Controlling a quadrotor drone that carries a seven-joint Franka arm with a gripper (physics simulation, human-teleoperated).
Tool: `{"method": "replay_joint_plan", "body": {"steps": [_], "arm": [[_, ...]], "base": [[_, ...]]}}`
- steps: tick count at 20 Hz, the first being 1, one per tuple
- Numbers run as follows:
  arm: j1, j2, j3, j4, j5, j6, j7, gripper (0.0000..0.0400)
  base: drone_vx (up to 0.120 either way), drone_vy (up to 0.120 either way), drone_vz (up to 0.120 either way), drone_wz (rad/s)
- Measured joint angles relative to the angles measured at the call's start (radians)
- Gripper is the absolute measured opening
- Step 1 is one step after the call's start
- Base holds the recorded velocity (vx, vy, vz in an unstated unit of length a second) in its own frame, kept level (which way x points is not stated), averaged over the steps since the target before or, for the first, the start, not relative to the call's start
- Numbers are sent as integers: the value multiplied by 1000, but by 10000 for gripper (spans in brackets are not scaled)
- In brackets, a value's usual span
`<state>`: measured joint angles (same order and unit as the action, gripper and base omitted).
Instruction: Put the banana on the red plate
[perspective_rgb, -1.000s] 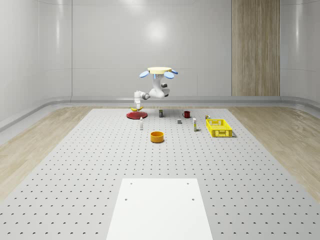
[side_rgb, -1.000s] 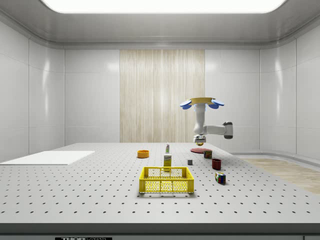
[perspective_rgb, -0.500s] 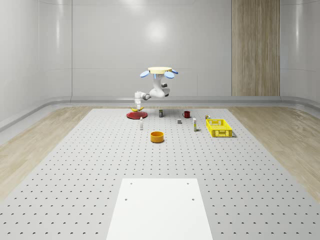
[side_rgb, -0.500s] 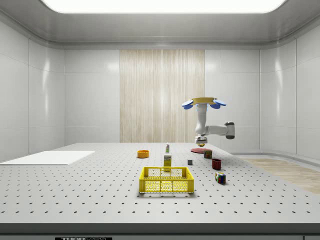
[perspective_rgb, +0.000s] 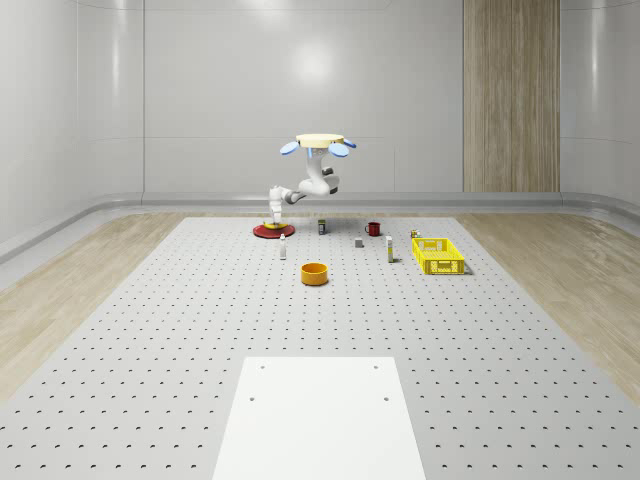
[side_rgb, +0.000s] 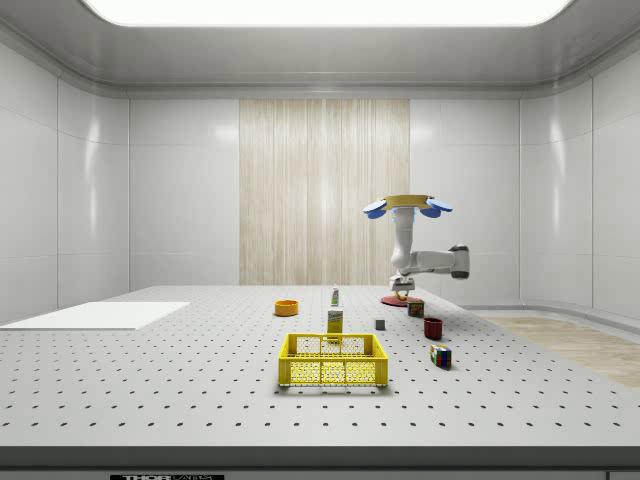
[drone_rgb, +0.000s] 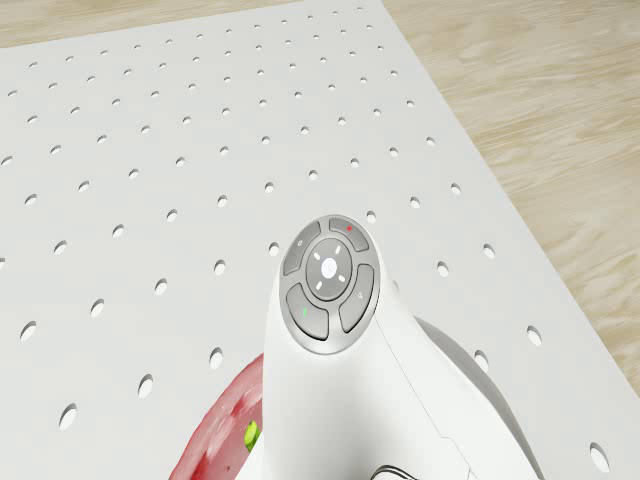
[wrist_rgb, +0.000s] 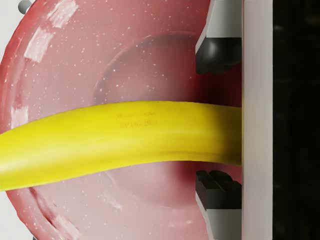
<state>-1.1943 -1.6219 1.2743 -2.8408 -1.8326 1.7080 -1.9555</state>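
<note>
Wrist view: the banana (wrist_rgb: 115, 142) lies across the frame directly over the red plate (wrist_rgb: 100, 60), with the two dark fingertip pads (wrist_rgb: 216, 52) standing apart on either side of it; a gap shows between each pad and the fruit, so the gripper (wrist_rgb: 217, 117) is spread open around the banana rather than pressing it. Whether the banana touches the plate surface cannot be told. Whole-scene view: the drone (perspective_rgb: 319, 143) hovers above the perforated table (perspective_rgb: 150, 330), just beside the red plate (perspective_rgb: 272, 231) on the side toward the red mug (perspective_rgb: 373, 228). The arm descends from the drone body, bends at an elbow, and reaches sideways so that the wrist turns downward, placing the gripper (perspective_rgb: 274, 217) right over the plate. Side view: the same pose appears as a vertical upper link below the drone (side_rgb: 406, 205), a horizontal forearm, and the gripper (side_rgb: 402, 291) pointing down at the red plate (side_rgb: 393, 300). Drone view: the arm's wrist housing hangs over the plate's rim (drone_rgb: 215, 435).
</note>
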Motion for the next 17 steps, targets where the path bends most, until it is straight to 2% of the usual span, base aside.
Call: {"method": "replay_joint_plan", "body": {"steps": [3,6,17], "arm": [[5,0,21,-6,18,-8,10,361],[13,0,59,-15,52,-21,15,381],[25,1,125,-28,112,-43,19,399]], "base": [[0,0,0,0],[0,0,0,0],[0,0,0,0]]}}
